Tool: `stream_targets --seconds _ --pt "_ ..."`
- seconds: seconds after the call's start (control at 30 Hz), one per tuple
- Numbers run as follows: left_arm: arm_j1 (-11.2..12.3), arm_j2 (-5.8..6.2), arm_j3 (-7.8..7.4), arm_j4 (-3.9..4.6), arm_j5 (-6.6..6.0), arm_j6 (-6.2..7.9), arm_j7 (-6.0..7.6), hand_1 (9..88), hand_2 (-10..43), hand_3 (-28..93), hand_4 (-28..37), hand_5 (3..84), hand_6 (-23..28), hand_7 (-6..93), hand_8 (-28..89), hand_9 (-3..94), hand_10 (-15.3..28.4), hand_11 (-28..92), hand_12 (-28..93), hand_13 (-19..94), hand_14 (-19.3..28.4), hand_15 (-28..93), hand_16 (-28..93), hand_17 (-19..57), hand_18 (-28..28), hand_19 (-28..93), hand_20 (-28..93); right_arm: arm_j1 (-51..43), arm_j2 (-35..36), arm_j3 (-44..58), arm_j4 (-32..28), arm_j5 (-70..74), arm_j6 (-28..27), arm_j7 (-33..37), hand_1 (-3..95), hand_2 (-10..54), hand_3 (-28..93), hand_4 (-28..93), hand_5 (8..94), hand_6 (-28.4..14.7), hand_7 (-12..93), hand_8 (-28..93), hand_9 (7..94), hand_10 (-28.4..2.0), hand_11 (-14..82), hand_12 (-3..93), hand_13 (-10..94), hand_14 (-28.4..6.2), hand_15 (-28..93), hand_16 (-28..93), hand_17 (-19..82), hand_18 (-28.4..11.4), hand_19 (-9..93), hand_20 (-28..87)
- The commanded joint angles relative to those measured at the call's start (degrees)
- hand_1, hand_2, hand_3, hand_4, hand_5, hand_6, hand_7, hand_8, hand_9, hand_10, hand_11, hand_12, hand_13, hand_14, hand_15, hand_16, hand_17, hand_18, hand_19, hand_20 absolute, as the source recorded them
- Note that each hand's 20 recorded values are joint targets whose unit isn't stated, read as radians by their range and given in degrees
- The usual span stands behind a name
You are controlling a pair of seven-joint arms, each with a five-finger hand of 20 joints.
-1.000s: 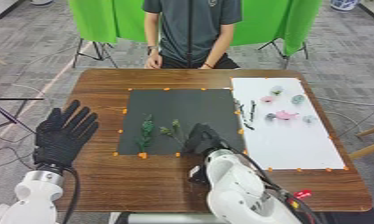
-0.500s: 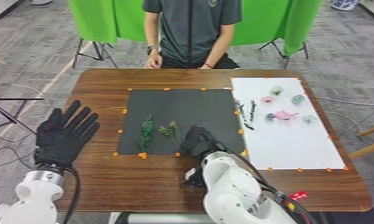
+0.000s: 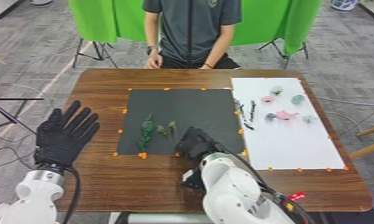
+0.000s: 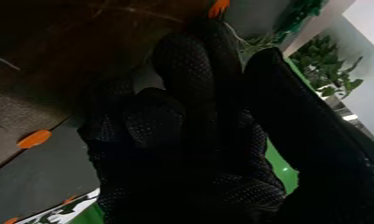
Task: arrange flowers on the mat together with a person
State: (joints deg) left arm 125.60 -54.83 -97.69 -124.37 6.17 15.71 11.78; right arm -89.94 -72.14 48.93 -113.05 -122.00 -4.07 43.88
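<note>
On the black mat (image 3: 185, 107), a dark green sprig (image 3: 146, 134) lies toward the left, and a smaller, lighter green sprig (image 3: 168, 131) is just right of it. My right hand (image 3: 197, 144) is low over the mat's near right part, curled at the small sprig's lower stem, which the fingers partly hide. In the right wrist view, the glove of my right hand (image 4: 201, 115) has thumb and fingers close together, with a thin stem by the fingertips. My left hand (image 3: 64, 137) is held open and upright above the table's left side.
A white sheet (image 3: 294, 145) on the right bears pink flowers (image 3: 286, 115), pale green ones (image 3: 298, 99) and dark thin branches (image 3: 247, 112) along its left side. Orange tape (image 3: 143, 155) marks the mat's edges. A person's hands (image 3: 154, 62) rest at the far table edge.
My right hand has shifted slightly left and nearer the robot. The small sprig has moved a little left with it and stands straighter on the mat. My left hand has kept still.
</note>
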Motion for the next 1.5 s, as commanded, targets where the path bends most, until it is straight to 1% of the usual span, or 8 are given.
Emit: stream_targets --seconds 0.03,0.37,0.63,0.73,1.03,1.23,1.33,1.5 --pt "0.75 -0.41 -0.66 0.43 -0.21 0.62 -0.40 28.4 13.4 73 -28.3 35.8 6.8 13.8 -12 32.5 14.4 20 6 24 14.7 23 -5 -4.9 11.9 25 9 -0.34 0.93 -1.09 -0.56 -2.11 2.66 1.87 41.1 3.9 73 -20 72.8 -5.6 27 9 75.6 -16.6 44.5 32.7 65 -17.2 74 47 40 -27.4 93 33" --pt "1.04 -0.55 -1.03 0.51 0.40 0.14 -0.48 28.4 13.4 73 -28.3 36.0 7.0 13.7 -12 32.5 14.5 20 6 24 14.7 23 -5 -4.8 11.8 25 9 -1.61 1.47 0.68 -3.03 -0.15 1.97 0.93 39.8 3.0 74 -19 73.4 -5.8 27 10 76.1 -16.6 44.6 32.7 66 -17.0 74 47 41 -27.5 93 36" --pt "1.68 -1.07 -1.90 0.36 -0.24 -0.22 0.39 28.4 13.3 73 -28.3 36.1 7.0 13.5 -11 32.4 14.5 20 6 24 14.8 23 -5 -4.8 11.8 25 9 -3.85 4.03 4.58 -6.25 2.41 14.70 -4.83 33.3 5.8 76 -18 73.8 -5.2 28 1 76.2 -16.7 44.9 32.5 67 -17.0 75 48 41 -27.4 93 40" --pt "2.15 -1.14 -2.57 0.04 -0.48 0.22 1.56 28.4 13.2 73 -28.3 36.1 7.0 13.6 -11 32.4 14.4 20 6 24 14.8 23 -5 -4.9 11.8 25 9 -4.27 6.17 9.92 -5.99 13.50 16.86 -14.20 30.7 8.6 77 -18 73.3 -5.2 30 -9 74.7 -17.6 43.6 32.5 64 -17.0 74 47 39 -26.0 92 38" --pt "4.45 -1.73 -5.28 -1.23 -1.10 -0.44 3.66 23.5 19.0 63 -28.3 38.1 8.2 10.2 -11 35.7 13.8 18 4 26 12.3 19 -6 -4.6 11.9 24 9 -8.09 9.87 31.18 -2.71 40.40 2.26 -32.28 23.9 12.5 78 -23 55.6 -6.6 27 -14 57.4 -18.8 23.8 21.5 49 -15.1 52 21 24 -18.7 64 23" --pt "5.44 -1.77 -8.11 -1.69 -0.94 -0.13 5.70 22.7 18.7 64 -28.3 38.4 8.8 9.9 -11 35.7 13.8 18 5 27 12.3 19 -6 -4.5 11.8 24 9 -13.85 12.23 38.26 -3.90 48.72 6.52 -41.18 15.2 12.4 79 -25 44.6 -6.2 20 -12 44.6 -17.7 10.9 17.0 37 -14.6 30 15 18 -17.5 45 12" --pt "5.97 -1.75 -9.16 -1.86 -1.02 -0.39 6.39 22.6 18.0 66 -28.3 38.4 8.6 10.4 -10 35.5 13.9 18 5 26 12.4 19 -6 -4.5 11.7 24 9 -18.36 14.83 36.26 -5.75 55.29 20.03 -47.34 10.9 13.2 80 -26 42.2 -5.7 19 -12 39.6 -15.8 7.9 15.1 29 -10.9 19 12 13 -14.9 38 10" --pt "6.84 -2.03 -9.89 -1.83 -1.10 -1.41 6.91 22.9 16.3 68 -28.3 38.2 8.0 11.1 -11 35.3 14.1 18 5 26 12.6 20 -6 -4.5 11.7 24 9 -27.23 13.61 44.54 -7.39 50.86 13.07 -49.09 7.6 12.5 83 -27 40.0 -4.0 19 -13 36.2 -13.1 6.6 11.0 23 -7.0 10 5 11 -10.3 31 6"
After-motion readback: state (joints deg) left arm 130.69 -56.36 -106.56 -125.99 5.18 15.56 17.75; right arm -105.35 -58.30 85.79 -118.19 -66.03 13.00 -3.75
